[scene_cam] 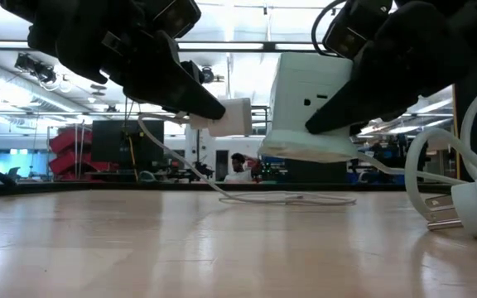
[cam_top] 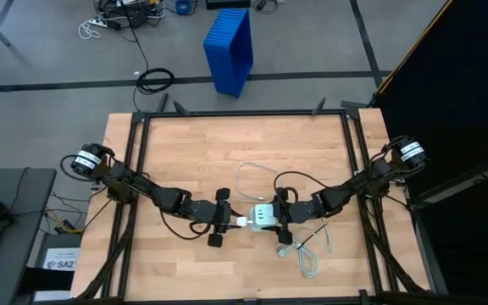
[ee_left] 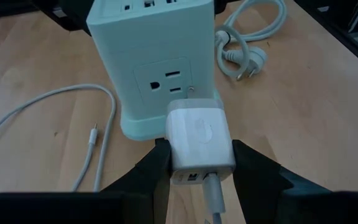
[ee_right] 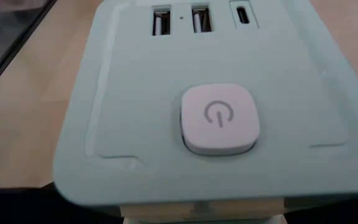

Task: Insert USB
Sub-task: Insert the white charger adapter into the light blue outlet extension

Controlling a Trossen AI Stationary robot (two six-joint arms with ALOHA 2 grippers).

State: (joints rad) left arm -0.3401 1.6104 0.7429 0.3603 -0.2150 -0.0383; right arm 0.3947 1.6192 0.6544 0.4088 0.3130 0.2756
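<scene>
My left gripper (cam_top: 225, 222) is shut on a small white cube adapter (ee_left: 199, 140). A thin white cable (ee_left: 211, 196) leaves the adapter's back. Its loop (ee_left: 55, 99) lies on the table and ends in a small silvery tip (ee_left: 92, 134). My right gripper (cam_top: 284, 219) is shut on the pale green-white charger block (cam_top: 265, 216). The adapter's front stands right before the block's wall outlet (ee_left: 166, 79). Its prong (ee_left: 191, 89) is not in yet. The block's top (ee_right: 219, 118) shows a power button and USB ports (ee_right: 161, 18). My left gripper pinches the adapter's two opposite sides (ee_left: 174, 155) between its two fingers, coming slanted down from the table's left. The adapter is lifted clear of the table (scene_cam: 234, 116). My right gripper holds the block's side away from the adapter (scene_cam: 338, 103), coming from the table's right. The block is tilted and its base (scene_cam: 305, 149) is off the table. The left wrist view shows the fingers.
A thicker bundled white cord with a grey plug (cam_top: 307, 254) lies on the table near the front, right of the block; it also shows in the low view (scene_cam: 462, 203). The thin cable's loop (cam_top: 248, 174) lies behind the block. The table's black frame (cam_top: 244, 113) rims the wood.
</scene>
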